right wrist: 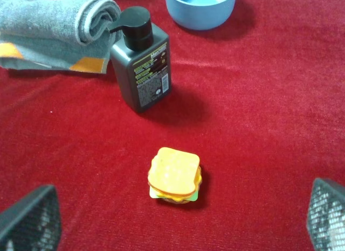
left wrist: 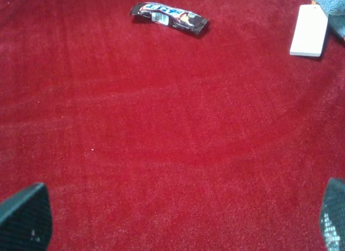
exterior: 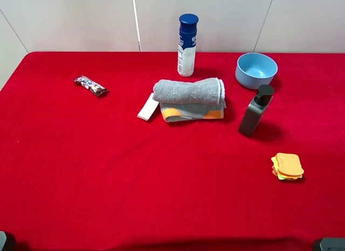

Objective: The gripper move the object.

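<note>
We see both grippers' dark textured fingertips [left wrist: 24, 218] [right wrist: 29, 218] spread wide, holding nothing, above the red felt-covered table [exterior: 81, 170]. The folded grey terry towel with orange bands [exterior: 190, 99] lies mid-table, before pale wall panels [exterior: 70, 19].

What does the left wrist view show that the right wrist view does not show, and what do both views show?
Only the left wrist view shows the snack bar and the white tag. Only the right wrist view shows the dark pump bottle, the blue bowl and the small toy sandwich. Both show the red tablecloth and the grey towel, though the left wrist view catches only a corner of it. In each, two fingertips stand wide apart, holding nothing.
</note>
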### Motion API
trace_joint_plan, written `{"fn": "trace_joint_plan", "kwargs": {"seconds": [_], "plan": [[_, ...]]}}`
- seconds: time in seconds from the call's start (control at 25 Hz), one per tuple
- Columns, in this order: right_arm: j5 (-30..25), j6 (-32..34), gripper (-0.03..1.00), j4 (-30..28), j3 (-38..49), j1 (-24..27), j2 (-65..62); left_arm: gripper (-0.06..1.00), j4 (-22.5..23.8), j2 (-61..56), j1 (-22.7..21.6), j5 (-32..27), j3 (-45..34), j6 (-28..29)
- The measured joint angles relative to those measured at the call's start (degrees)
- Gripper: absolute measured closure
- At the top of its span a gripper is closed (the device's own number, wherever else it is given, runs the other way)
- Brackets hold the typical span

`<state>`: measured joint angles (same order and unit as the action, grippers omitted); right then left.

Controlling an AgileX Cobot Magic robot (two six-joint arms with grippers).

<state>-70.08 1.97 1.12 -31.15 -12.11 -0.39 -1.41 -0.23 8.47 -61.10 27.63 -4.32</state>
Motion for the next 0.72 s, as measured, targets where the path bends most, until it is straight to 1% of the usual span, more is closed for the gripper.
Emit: {"fn": "trace_joint_plan", "kwargs": {"seconds": [0.72], "plan": [[0.0,0.0,0.27,0.0,0.0,0.0,0.0,-0.05,0.1,0.0,0.0,0.0,0.0,0.4]]}}
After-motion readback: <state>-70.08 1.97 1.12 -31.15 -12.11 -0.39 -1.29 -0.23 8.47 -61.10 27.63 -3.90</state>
